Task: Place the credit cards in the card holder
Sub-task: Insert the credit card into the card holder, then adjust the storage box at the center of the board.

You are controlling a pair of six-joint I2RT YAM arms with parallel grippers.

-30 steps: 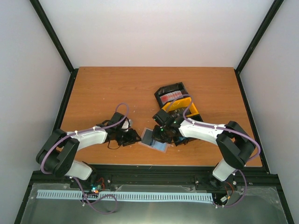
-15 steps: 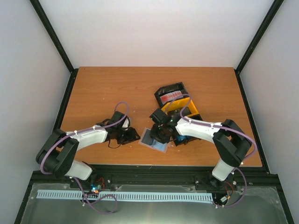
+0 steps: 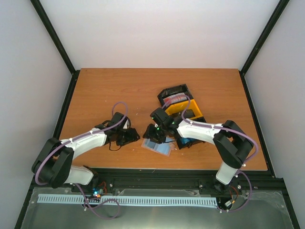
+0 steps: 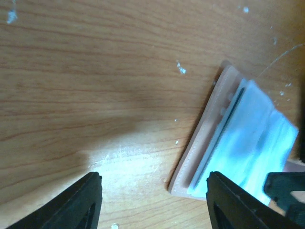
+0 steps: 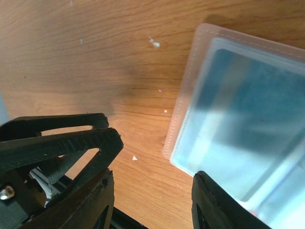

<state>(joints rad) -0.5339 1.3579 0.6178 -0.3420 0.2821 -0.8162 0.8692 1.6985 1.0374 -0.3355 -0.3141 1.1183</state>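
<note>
The tan card holder point(image 3: 157, 146) lies open and flat on the wooden table, with a blue credit card point(image 5: 248, 109) behind its pale see-through pocket. In the left wrist view the card holder point(image 4: 202, 148) sits at the right with its near corner between my fingertips, and the blue card point(image 4: 257, 143) shows in it. My left gripper point(image 3: 128, 138) point(image 4: 155, 205) stands open just left of the holder. My right gripper point(image 3: 157, 133) point(image 5: 152, 205) hovers open over the holder's far-left edge, holding nothing. Red credit cards point(image 3: 174, 98) rest in the tray.
A black-and-yellow tray point(image 3: 189, 113) with three compartments stands right of the holder, under the right arm. The left gripper's black fingers point(image 5: 62, 143) show close by in the right wrist view. The table's front edge point(image 3: 157, 168) runs just below the holder.
My right gripper was shut over the holder, has opened and drawn back toward the far left. My left gripper has opened wider and shifted slightly away from the front edge. The holder stays put.
</note>
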